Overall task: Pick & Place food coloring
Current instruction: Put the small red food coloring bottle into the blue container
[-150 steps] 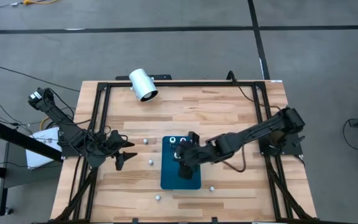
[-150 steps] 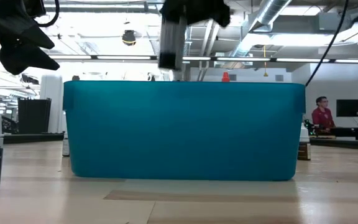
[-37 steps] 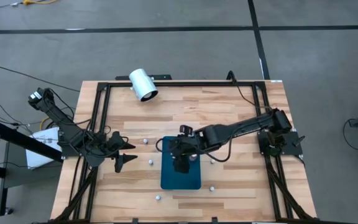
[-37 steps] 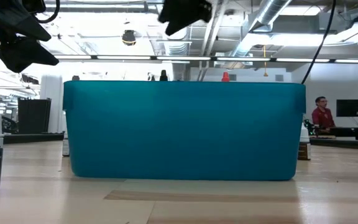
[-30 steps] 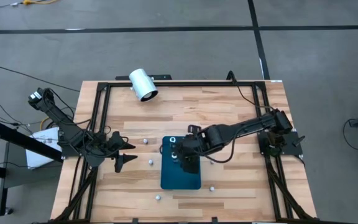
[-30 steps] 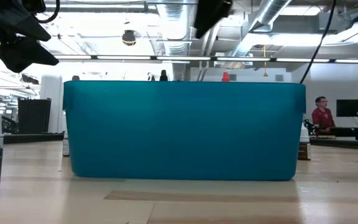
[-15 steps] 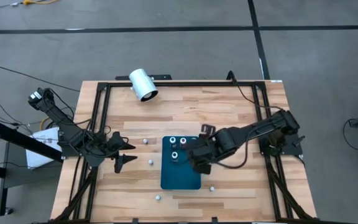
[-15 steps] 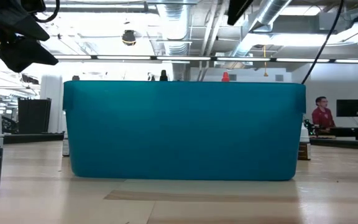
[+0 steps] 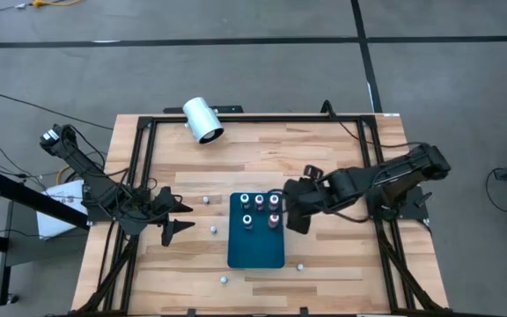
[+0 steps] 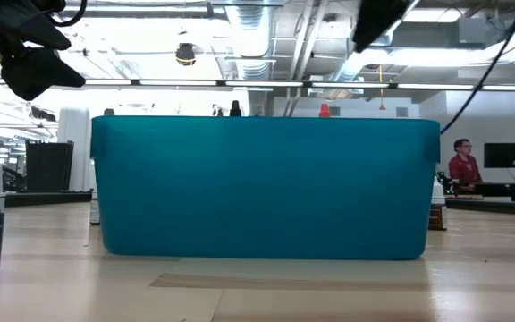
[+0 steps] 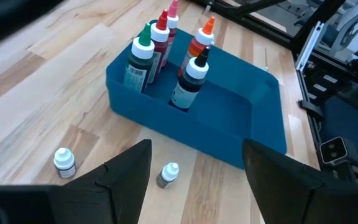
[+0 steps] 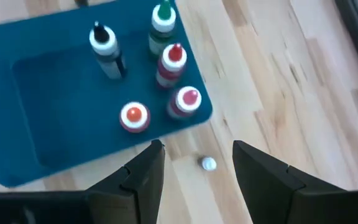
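Standing upright already in one end of the teal rectangular plastic bin [image 11: 253, 118]: five small round food coloring bottles [image 11: 166, 53] with green, red, pink, orange and dark contents under pale tops. Lying loose on the pale wooden slatted table [image 9: 341, 150], by all appearance not yet collected: several more small bottles [image 11: 64, 163], two just beside the bin toward the left arm and others nearer its opposite end. Hovering empty with fingers spread beside the bin: right gripper [image 9: 294, 210]; parked well apart near the table's left edge, also spread and empty: left gripper [image 9: 176, 218].

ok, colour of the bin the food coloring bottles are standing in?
Teal blue. The bin shows best in the left wrist view, with five bottles upright inside.
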You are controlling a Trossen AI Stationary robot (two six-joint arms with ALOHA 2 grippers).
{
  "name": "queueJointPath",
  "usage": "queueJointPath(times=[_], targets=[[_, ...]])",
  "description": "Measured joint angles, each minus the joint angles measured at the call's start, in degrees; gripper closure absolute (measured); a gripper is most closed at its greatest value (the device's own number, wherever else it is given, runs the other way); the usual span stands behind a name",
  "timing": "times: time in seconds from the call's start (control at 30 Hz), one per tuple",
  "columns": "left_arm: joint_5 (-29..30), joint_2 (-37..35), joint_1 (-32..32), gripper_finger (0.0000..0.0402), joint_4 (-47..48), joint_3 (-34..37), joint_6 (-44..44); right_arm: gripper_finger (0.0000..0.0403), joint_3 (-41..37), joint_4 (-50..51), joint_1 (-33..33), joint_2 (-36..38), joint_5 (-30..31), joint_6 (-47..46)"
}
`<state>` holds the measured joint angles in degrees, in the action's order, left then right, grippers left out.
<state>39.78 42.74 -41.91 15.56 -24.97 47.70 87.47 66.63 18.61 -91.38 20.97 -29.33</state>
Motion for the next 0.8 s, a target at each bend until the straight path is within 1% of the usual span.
queueJointPath(times=[0.13,0.3,0.43,0.7,0.8], targets=[[0.1,0.0,0.0,0.0159,0.0,0.0,0.0,0.0225,-6.8,-5.0,0.3,5.1,-0.1,-1.4],[0.5,0.0,0.0,0.0159,0.0,0.0,0.0,0.0225,-13.7,-8.1,0.6,9.2,-0.1,-2.1],[1.2,0.0,0.0,0.0159,0.0,0.0,0.0,0.0225,-19.5,-10.6,0.5,10.8,-0.1,-2.3],[1.6,0.0,0.0,0.0159,0.0,0.0,0.0,0.0225,-30.0,-18.9,0.6,12.4,0.0,-3.8],[1.6,0.0,0.0,0.0159,0.0,0.0,0.0,0.0225,-33.5,-23.7,0.6,13.7,0.3,-3.8]])
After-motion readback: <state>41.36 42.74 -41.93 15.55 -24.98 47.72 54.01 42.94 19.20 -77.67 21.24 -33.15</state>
